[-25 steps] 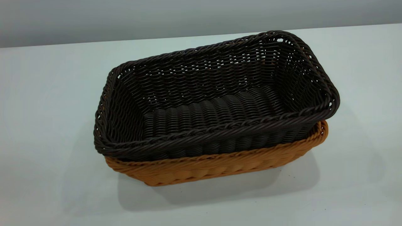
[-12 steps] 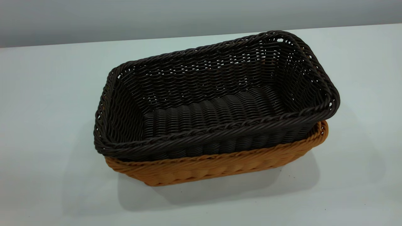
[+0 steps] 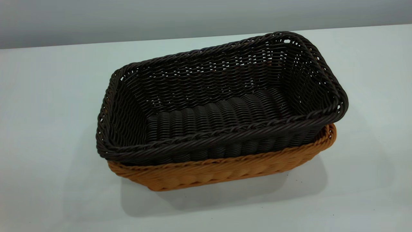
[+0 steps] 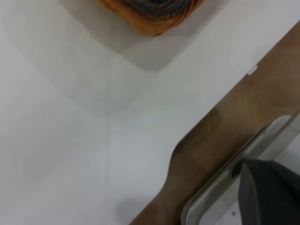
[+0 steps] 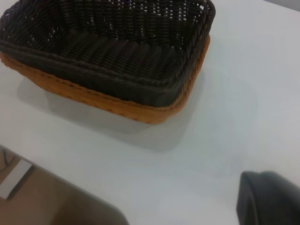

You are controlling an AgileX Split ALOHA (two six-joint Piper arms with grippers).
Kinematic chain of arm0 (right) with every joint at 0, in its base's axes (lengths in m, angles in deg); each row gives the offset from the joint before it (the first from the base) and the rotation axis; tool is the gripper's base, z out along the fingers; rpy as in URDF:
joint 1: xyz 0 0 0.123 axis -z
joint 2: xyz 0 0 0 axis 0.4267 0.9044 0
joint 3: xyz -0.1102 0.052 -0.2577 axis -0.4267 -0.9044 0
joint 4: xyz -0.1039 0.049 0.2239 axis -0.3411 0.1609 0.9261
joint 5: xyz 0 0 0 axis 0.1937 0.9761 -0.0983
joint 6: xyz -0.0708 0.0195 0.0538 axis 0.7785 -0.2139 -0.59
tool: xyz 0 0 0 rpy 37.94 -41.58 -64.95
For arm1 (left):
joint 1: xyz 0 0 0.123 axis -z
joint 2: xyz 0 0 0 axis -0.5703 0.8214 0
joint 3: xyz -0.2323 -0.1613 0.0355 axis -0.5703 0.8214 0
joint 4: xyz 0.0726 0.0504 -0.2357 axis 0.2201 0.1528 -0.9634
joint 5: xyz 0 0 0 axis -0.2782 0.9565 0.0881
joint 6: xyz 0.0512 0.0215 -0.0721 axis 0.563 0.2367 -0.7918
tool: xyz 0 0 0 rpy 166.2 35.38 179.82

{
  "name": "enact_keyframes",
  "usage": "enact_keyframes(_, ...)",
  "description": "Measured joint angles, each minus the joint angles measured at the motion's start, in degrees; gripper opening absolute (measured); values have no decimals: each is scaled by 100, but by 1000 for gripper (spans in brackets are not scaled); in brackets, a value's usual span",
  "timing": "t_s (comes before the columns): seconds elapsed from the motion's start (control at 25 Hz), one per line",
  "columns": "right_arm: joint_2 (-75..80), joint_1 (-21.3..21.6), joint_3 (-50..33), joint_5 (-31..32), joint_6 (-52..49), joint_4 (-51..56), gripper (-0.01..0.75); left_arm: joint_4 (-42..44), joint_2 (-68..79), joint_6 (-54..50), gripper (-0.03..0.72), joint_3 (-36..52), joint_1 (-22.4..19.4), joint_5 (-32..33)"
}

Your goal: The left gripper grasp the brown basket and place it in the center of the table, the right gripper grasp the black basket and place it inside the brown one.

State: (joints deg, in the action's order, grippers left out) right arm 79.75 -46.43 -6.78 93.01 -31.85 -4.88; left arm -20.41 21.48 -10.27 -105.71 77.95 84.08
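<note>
The black basket (image 3: 222,106) sits nested inside the brown basket (image 3: 225,169), and the pair stands in the middle of the white table (image 3: 48,129). Its dark rim rides a little above the orange-tan rim. Neither arm shows in the exterior view. In the right wrist view the black basket (image 5: 117,51) and brown basket (image 5: 108,101) lie well away from my right gripper (image 5: 269,199), of which only a dark part shows. In the left wrist view just a corner of the brown basket (image 4: 154,23) shows, far from the dark part of my left gripper (image 4: 269,192), which hangs beyond the table's edge.
The table's edge (image 4: 187,136) curves inward in the left wrist view, with brown wooden floor (image 4: 234,122) beyond it and a metal-rimmed pale surface (image 4: 211,206) beneath the left gripper. A grey wall (image 3: 193,16) stands behind the table.
</note>
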Motion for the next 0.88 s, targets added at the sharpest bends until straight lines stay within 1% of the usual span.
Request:
enact_keyframes(0.36,0,6,0,0,0,0,1,4,-478,0,-1,-1,0,17)
enact_keyframes(0.48,0,180,0,0,0,0,1,6,-584,0,-1,-6,0,32)
enact_keyframes(0.64,0,718,0,5,0,0,1,11,-652,0,-1,-6,-13,32)
enact_keyframes(0.76,0,1246,0,5,0,0,1,11,-637,0,-1,-6,-46,26)
enact_keyframes(0.88,0,1871,0,5,0,0,1,6,-639,0,-1,-6,-303,7)
